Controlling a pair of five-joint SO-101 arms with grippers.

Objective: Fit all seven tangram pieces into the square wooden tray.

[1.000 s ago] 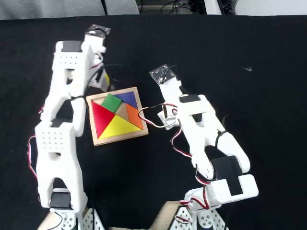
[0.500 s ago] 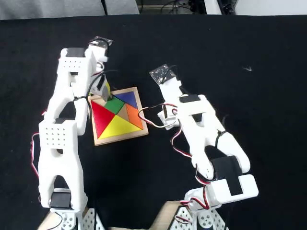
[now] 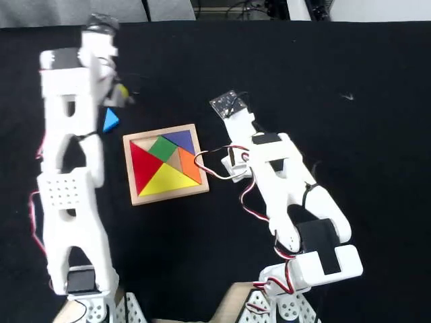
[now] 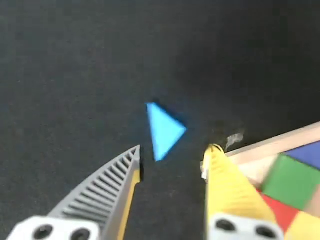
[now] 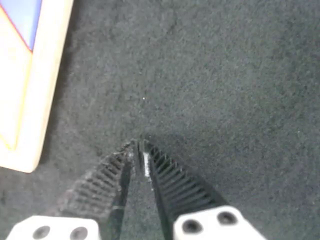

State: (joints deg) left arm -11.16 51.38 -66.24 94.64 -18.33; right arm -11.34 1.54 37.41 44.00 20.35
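Here, the left jaws stand wide open and hold nothing: the grey ribbed finger (image 4: 112, 182) and the yellow finger (image 4: 230, 185) are well apart above the black bench (image 4: 75, 60). Just ahead of their tips, about in line with the gap between them and touching neither, the blue triangle (image 4: 164, 131) lies flat on the bench. Outside the yellow finger, beside its tip, is a corner of the square wooden tray (image 4: 270, 145). Inside that corner a strip of bare wood shows between the rim and the green square (image 4: 291, 181).

From the high view, the blue triangle (image 3: 110, 120) lies close to the left arm (image 3: 67, 188), near the tray corner closest to the left jaws but apart from it. Farther from those jaws, the tray (image 3: 172, 196) holds five pieces. They are the green square (image 3: 159, 146), the red triangle (image 3: 139, 168), the yellow triangle (image 3: 168, 180), an orange piece (image 3: 190, 165) and a violet-blue piece (image 3: 179, 138).

The right jaws are closed over the bench, their ribbed fingers (image 5: 172, 180) meeting at the tips with nothing between them. Off to one side of them, near but not touching, runs the tray's rim (image 5: 47, 85). The violet-blue piece (image 5: 20, 15) sits just inside it.
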